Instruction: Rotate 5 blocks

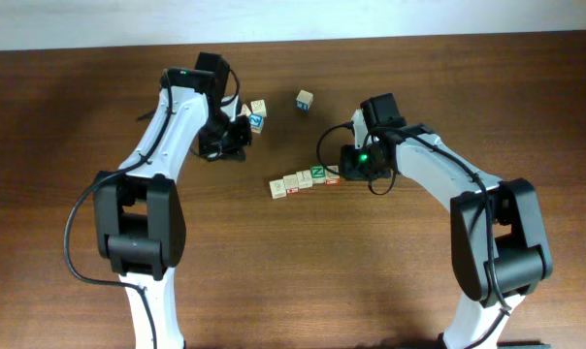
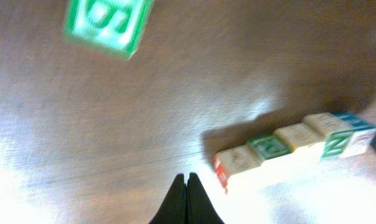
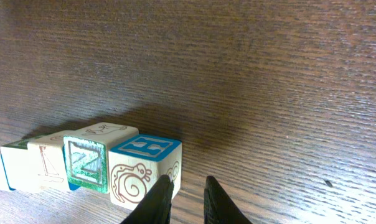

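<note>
The right claw (image 3: pixel 187 184) hangs low over the dark wooden surface (image 3: pixel 281 74), its two fingers a narrow gap apart with nothing between them. Just to the left of its left fingertip (image 3: pixel 163 186), touching it or nearly so, is the end cube (image 3: pixel 144 167) of the row of blocks (image 1: pixel 305 179). This cube has a blue letter on top and an orange snail on the side facing the claw. Pressed against its far side is the green-faced cube (image 3: pixel 85 163) with its white letter. Beyond that comes a cream cube (image 3: pixel 43 165) with thin red marks, and the row then runs off the left edge of the wrist view. From overhead the row is five cubes in a slightly slanted line, reaching away to the left of the right claw.

The left claw (image 2: pixel 187 178) is pinched fully shut and holds nothing. In its own view the same row lies ahead and to its right, well apart from the fingertips. A blurred green-lettered cube (image 2: pixel 107 22) sits farther off, ahead and to the left. From overhead, three cubes (image 1: pixel 256 114), one cream, one blue-lettered and one partly hidden, sit just beside the left claw. A lone cube (image 1: pixel 304 99) lies farther out, between the two arms. Whether it is the blurred green one cannot be told.
</note>
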`<action>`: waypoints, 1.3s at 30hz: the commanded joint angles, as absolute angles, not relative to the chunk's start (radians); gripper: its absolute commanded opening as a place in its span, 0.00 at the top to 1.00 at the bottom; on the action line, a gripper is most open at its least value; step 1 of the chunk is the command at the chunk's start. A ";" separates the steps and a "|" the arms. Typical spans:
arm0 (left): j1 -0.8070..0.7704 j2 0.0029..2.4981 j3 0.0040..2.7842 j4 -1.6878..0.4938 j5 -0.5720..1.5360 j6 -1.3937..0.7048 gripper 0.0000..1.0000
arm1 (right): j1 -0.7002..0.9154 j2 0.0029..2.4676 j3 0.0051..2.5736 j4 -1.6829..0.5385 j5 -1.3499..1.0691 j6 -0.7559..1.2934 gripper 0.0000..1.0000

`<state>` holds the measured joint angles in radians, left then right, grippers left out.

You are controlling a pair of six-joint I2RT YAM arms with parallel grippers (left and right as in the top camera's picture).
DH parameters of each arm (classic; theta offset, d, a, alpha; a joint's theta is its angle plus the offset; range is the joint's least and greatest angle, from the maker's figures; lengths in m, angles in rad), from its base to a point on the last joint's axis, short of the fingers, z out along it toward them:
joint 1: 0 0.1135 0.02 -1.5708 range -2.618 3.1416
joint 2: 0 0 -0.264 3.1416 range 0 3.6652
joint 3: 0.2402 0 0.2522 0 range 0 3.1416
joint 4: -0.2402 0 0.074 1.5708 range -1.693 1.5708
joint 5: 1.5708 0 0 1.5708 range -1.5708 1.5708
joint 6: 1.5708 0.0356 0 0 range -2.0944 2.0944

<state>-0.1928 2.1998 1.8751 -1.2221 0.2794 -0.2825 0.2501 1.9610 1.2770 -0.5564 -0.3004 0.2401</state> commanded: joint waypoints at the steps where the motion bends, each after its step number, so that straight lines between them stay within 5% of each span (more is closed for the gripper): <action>1: -0.224 2.201 1.857 -1.320 0.310 -0.302 1.00 | 0.247 1.984 1.292 -0.557 -0.281 0.224 0.81; 11: -0.303 2.201 1.621 -1.093 0.380 -0.382 1.00 | 0.248 1.988 1.292 -0.560 -0.281 0.224 0.81; 39: -0.298 2.201 1.638 -0.905 0.223 -0.381 1.00 | 0.193 1.988 1.386 -0.646 -0.295 0.141 0.80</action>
<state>-0.3370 2.2005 1.6264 -0.8768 0.2420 -0.3679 0.2356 1.9770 1.3041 -0.6136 -0.2909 0.2070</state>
